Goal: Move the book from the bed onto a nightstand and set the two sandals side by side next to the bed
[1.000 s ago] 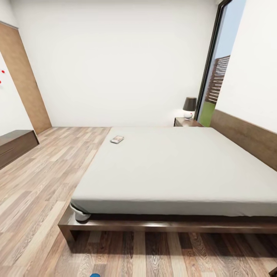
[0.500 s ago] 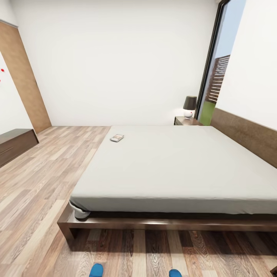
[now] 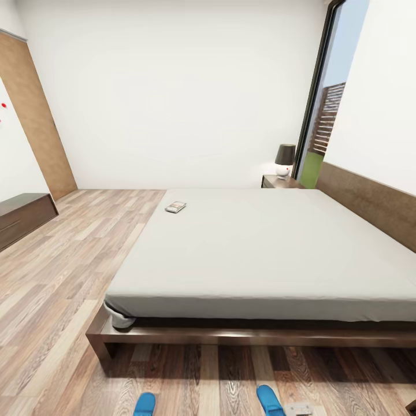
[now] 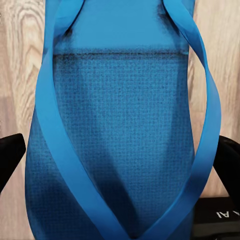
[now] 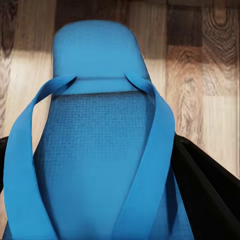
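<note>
The book (image 3: 175, 207) lies on the off-white mattress of the bed (image 3: 260, 248), near its far left edge. A dark nightstand (image 3: 279, 183) stands beyond the bed's far corner by the window. Both blue sandals poke into the head view over the floor in front of the bed: one sandal (image 3: 144, 404) at lower left, the other sandal (image 3: 269, 400) at lower right. In the left wrist view my left gripper (image 4: 120, 165) is shut on a sandal (image 4: 120, 100), black fingers (image 4: 10, 160) flanking it. My right gripper (image 5: 105, 200) is likewise shut on its sandal (image 5: 95, 55).
A lamp (image 3: 283, 160) sits on the nightstand. The headboard (image 3: 370, 202) runs along the right wall beside a tall window (image 3: 329, 104). A low dark dresser (image 3: 20, 216) and a wooden door panel (image 3: 34, 115) stand at the left. Wood-plank floor (image 3: 69, 271) stretches left of the bed.
The head view shifted slightly a second ago. Both sandals have come up into it from below, the right one rising further in the last half second.
</note>
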You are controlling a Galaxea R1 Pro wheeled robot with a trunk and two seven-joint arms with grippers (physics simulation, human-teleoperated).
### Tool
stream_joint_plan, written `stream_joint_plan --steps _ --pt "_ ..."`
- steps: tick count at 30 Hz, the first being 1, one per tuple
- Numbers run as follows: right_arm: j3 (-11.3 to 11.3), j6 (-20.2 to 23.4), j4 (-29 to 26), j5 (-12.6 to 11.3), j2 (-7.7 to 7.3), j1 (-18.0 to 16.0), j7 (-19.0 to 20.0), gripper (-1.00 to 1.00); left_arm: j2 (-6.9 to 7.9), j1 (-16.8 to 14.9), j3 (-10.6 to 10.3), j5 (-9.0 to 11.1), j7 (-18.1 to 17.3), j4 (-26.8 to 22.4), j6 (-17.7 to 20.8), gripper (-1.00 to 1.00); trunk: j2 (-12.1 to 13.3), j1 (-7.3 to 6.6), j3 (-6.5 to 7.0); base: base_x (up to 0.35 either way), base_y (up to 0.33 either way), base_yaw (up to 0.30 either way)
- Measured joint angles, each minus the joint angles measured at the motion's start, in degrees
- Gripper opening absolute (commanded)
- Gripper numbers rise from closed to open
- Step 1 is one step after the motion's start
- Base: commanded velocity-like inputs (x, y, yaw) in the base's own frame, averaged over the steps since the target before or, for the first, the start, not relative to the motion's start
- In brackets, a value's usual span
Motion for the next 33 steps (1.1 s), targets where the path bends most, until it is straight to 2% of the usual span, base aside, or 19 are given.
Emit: stream_joint_plan --steps 10,16,24,30,33 --pt "0.0 0.0 -2.7 0.0 -0.91 0.0 0.0 -1.00 1.35 -1.2 0.1 0.0 0.3 -1.0 -0.8 -1.00 0.0 0.00 0.00 0.000 0.000 0.000" --pt "-0.1 0.0 -2.8 -0.1 -1.60 0.0 0.0 -1.00 1.61 -2.6 0.0 0.0 0.4 -1.1 -0.9 -1.00 0.0 0.00 0.00 0.000 0.000 0.000" --pt "-0.1 0.0 -2.9 -0.1 -1.79 -0.1 0.0 -1.00 1.66 -3.5 0.0 -0.1 0.4 -1.1 -0.9 -1.00 0.0 0.00 0.00 0.000 0.000 0.000" --pt "-0.1 0.0 -2.8 -0.1 -1.80 -0.5 0.0 -1.00 1.67 -3.6 -0.1 -0.1 0.4 -1.0 -2.2 -1.00 -2.4 1.31 -1.07 0.000 0.000 0.000" --pt "-0.1 0.0 -2.8 -0.1 -1.82 -0.6 0.0 -1.00 1.67 -3.6 -0.2 -0.2 0.3 -0.9 -3.7 -1.00 -2.4 1.32 -1.08 0.000 0.000 0.000"
